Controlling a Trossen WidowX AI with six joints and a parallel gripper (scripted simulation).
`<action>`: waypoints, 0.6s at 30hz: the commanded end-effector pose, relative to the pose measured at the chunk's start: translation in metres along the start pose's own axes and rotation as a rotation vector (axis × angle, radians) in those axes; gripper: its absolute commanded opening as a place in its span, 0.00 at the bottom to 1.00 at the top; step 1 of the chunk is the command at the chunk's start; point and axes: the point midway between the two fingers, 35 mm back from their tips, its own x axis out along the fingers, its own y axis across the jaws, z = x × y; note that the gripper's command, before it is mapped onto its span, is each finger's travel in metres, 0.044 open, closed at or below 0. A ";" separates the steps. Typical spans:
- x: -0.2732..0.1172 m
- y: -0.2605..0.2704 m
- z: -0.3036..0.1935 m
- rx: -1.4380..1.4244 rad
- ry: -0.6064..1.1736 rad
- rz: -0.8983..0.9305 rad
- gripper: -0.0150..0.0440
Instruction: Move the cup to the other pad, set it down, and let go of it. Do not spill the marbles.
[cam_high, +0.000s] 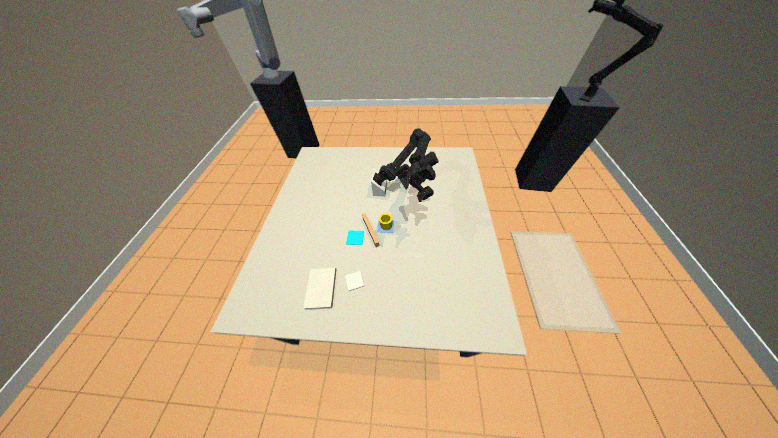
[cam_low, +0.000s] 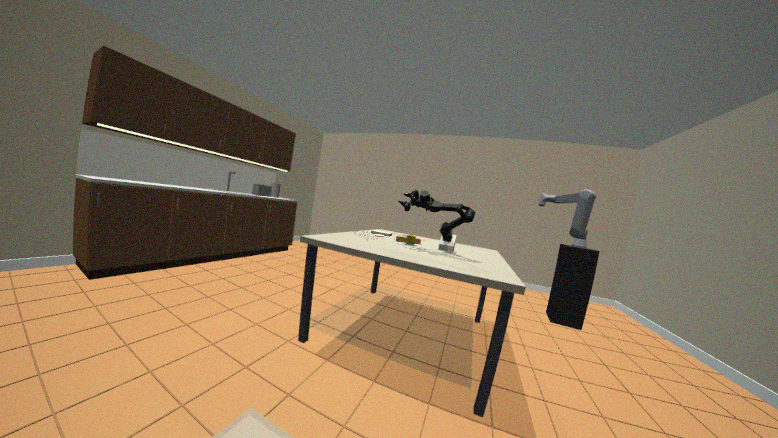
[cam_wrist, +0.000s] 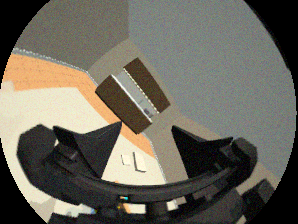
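Observation:
A yellow cup (cam_high: 385, 219) (cam_low: 411, 239) stands upright on a blue pad (cam_high: 381, 230). Its inside looks dark in the top view, and no marbles can be made out. A cyan pad (cam_high: 354, 237) lies bare to the left of the cup in that view. A wooden bar (cam_high: 370, 230) lies on the table between the two pads. My gripper (cam_low: 403, 199) (cam_wrist: 148, 125) is open with nothing between its fingers. It is high above the table, well away from the cup, with its fingers pointing roughly level.
The table (cam_high: 435, 304) (cam_low: 462, 263) also carries a flat cream box (cam_high: 320, 288) and a white square (cam_high: 354, 280) near its front left in the top view. Two other arms stand on black pedestals (cam_high: 287, 116) (cam_high: 560, 141) beyond the table.

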 end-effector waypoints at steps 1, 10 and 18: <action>0.002 0.000 -0.004 0.010 0.019 0.005 0.89; 0.002 0.016 -0.172 0.587 0.881 0.017 0.54; -0.071 0.039 -0.243 1.322 1.657 -0.403 0.54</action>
